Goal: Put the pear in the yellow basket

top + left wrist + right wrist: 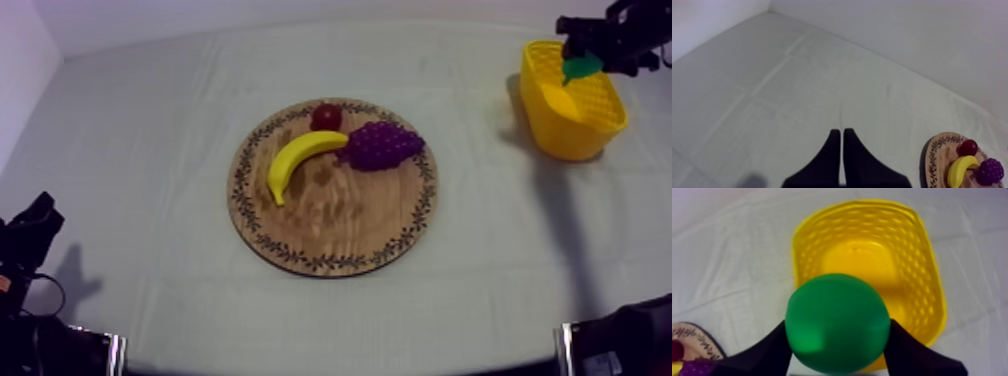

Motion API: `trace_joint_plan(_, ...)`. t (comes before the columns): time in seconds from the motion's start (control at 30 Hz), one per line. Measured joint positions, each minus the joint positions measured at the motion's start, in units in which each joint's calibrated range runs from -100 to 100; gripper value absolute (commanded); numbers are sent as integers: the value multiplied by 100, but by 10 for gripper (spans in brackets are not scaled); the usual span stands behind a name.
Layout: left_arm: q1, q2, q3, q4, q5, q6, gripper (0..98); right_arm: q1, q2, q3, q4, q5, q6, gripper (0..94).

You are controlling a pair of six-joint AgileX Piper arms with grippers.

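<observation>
— Where's the pear (581, 67)?
— Upper right of the top view: the right gripper (588, 48) clamps it just above the yellow basket (572, 132).
— And the left gripper (841, 134)?
— Fingers together on nothing, lower left, over the counter (150, 120).

The board (330, 235) lies mid-frame on the table (150, 150). On its upper part the banana (298, 158) sits left of the grapes (382, 146) — tip touching them — with the small red fruit (326, 116) above both, by the rim. The basket (590, 125) stands at upper right, well apart — the pear (581, 67) hangs over it, clasped in the right gripper (585, 55).
</observation>
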Motion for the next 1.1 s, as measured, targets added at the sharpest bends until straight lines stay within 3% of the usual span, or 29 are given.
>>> trace_joint_plan(0.27,0,0,0,0,0,0,1,250,437,3,95,-187,-134,351)
trace_joint_plan(0.83,0,0,0,0,0,0,1,125,953,-59,195,-343,-265,562)
trace_joint_plan(1.0,0,0,0,0,0,0,1,140,974,-74,195,-417,-228,582)
trace_joint_plan(1.1,0,0,0,0,0,0,1,153,978,-81,195,-511,-228,543)
